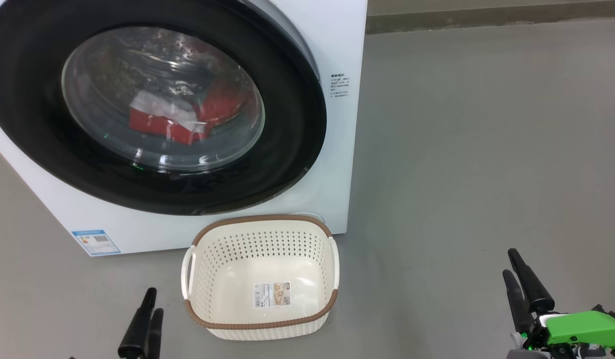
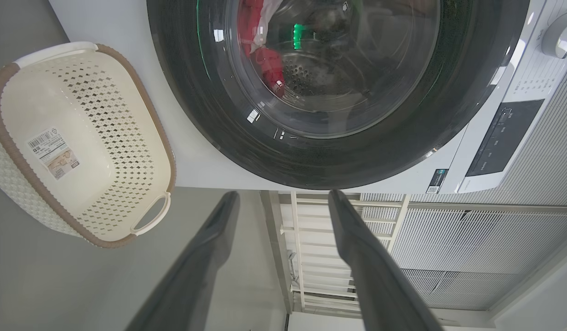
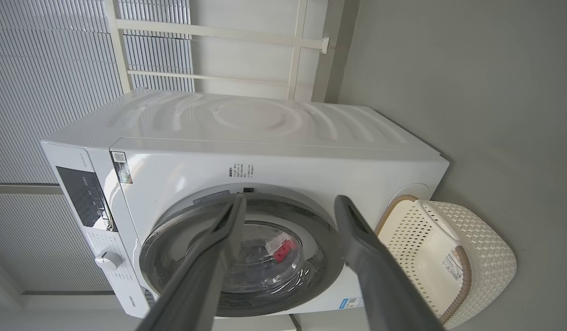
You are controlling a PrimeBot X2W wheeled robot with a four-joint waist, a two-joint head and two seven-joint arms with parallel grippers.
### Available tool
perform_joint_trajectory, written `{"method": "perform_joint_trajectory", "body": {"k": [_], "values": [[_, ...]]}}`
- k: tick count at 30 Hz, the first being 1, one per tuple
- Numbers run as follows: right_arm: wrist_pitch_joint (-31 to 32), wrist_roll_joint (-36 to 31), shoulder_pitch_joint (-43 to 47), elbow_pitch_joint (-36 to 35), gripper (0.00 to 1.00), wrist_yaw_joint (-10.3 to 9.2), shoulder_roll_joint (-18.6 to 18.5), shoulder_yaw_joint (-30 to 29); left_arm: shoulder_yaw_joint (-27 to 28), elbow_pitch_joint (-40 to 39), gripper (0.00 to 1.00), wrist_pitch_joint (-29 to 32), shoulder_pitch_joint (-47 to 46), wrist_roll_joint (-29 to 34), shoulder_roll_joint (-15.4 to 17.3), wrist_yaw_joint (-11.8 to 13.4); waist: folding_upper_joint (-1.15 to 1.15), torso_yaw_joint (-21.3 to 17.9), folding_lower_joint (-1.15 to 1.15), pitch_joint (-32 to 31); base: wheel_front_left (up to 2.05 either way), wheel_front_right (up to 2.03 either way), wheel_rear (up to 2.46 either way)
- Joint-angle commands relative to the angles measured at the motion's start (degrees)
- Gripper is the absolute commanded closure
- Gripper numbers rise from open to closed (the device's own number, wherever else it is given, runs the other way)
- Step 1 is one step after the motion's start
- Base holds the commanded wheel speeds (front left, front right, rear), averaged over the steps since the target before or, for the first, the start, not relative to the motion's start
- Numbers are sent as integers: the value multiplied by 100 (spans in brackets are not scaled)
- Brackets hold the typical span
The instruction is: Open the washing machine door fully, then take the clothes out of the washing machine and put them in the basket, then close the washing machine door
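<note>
Two grippers, both w/ fingers spread and nothing held. The left gripper (image 1: 154, 300) sits at the lower left of head view, just beside the basket's left side and not touching it. Its wrist view shows a clear gap between the two long dark fingers. The right gripper (image 1: 509, 261) is at the lower right over bare grey floor (image 1: 487, 149), well apart from basket & machine. Its wrist view also shows a wide gap, w/ fingers aimed toward the door.

The large round door (image 1: 287, 124), w/ wide glossy black rim and bulging clear glass window (image 1: 112, 65), is slightly ajar on the front of the big white front-loading washing machine (image 1: 342, 149). The bright red garments (image 1: 157, 124) w/ white panels show through the glass. They lie low inside the perforated steel drum (image 2: 306, 76).

The small cream-white oval plastic basket (image 1: 260, 219), w/ perforated sides, brown woven-look rim & white side handles, stands on the floor right in front of the machine, below the door's lower right. Can't tell if its far rim touches the machine front. There is a paper sticker (image 1: 272, 294) on its floor. A small blue label (image 1: 96, 242) sits low on the machine front, left of the basket.
</note>
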Motion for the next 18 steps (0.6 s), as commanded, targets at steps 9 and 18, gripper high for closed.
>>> {"method": "perform_joint_trajectory", "body": {"k": [9, 18], "values": [[-182, -496, -57, -204, 0, 0, -96, -3, 36, -247, 0, -171, -75, 512, 93, -8, 0, 9, -3, 4, 0, 0, 0], [-318, -1104, 1, -290, 0, 0, -96, 8, 87, -368, 0, -308, -45, 1270, 83, -11, 0, 17, -3, 12, 0, 0, 0]]}}
